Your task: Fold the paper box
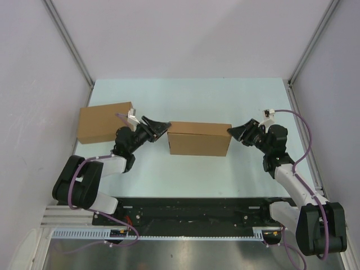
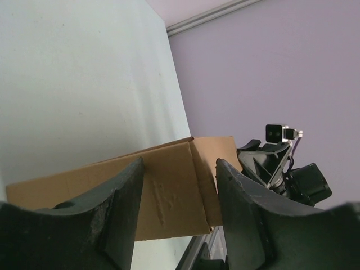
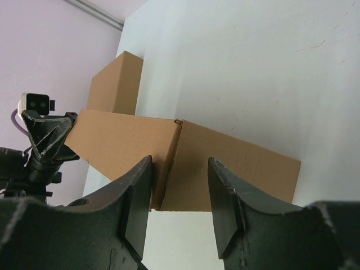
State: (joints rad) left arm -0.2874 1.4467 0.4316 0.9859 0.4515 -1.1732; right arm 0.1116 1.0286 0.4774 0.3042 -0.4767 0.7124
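The paper box (image 1: 199, 139) is seen near the middle of the pale worktop (image 1: 197, 95), closed up into a shallow rectangular shape with its long side facing the arms. It is flanked by both arms. The left pincer (image 1: 162, 126) is held at the box's left end, at the far upper corner, with its fingers spread; in the left wrist view the cardboard end and a vertical crease are seen beyond the gap between the fingers, and nothing is pinched. The right pincer (image 1: 233, 131) is held at the box's right end, its tips just at the upper edge, likewise spread with nothing gripped; whether the tips touch the cardboard cannot be told. A second plain cardboard box (image 1: 104, 122) is set further left and back on the worktop, behind the left arm, apart from the paper box.
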